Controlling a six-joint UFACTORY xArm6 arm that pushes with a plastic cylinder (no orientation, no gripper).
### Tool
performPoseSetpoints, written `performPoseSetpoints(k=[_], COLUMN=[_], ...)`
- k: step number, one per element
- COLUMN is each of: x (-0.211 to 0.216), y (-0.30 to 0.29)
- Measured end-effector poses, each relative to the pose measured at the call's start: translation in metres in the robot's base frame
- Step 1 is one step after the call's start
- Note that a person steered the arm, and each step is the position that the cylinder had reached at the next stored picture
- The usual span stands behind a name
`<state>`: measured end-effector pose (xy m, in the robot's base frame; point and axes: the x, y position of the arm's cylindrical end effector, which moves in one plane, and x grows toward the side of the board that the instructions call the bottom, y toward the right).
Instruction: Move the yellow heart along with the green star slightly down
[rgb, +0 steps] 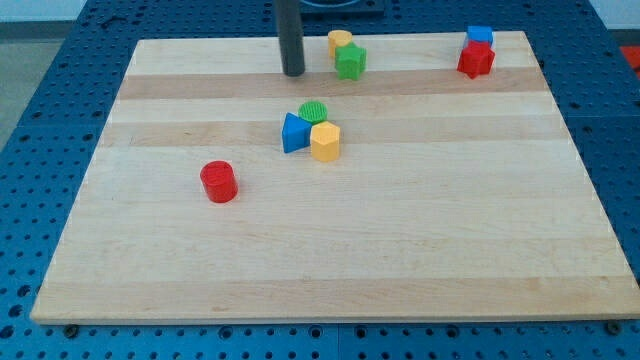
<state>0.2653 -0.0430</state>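
On my screen the board (400, 260) is pale wood in lighter and darker bands, sitting on a blue perforated table (40, 110), and my tip (293, 74) is a dark grey rod end. I see a yellow heart (339, 41), a bright green star (351, 62), a blue cube (480, 36) and a red star-like block (476, 60). There is also a green ridged cylinder (313, 110), a blue triangle (294, 133), a yellow hexagon (325, 143) and a red cylinder (218, 182).

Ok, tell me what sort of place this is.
Probably a robotics lab bench: a pale wooden board lies on a blue perforated table, small coloured plastic blocks are scattered on it, and a dark rod's tip touches it.
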Motion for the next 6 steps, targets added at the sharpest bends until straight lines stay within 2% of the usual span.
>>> performPoseSetpoints(k=[2,3,4,6], x=[-0.010,-0.048,-0.064,-0.073], y=[0.020,0.016,0.016,0.034])
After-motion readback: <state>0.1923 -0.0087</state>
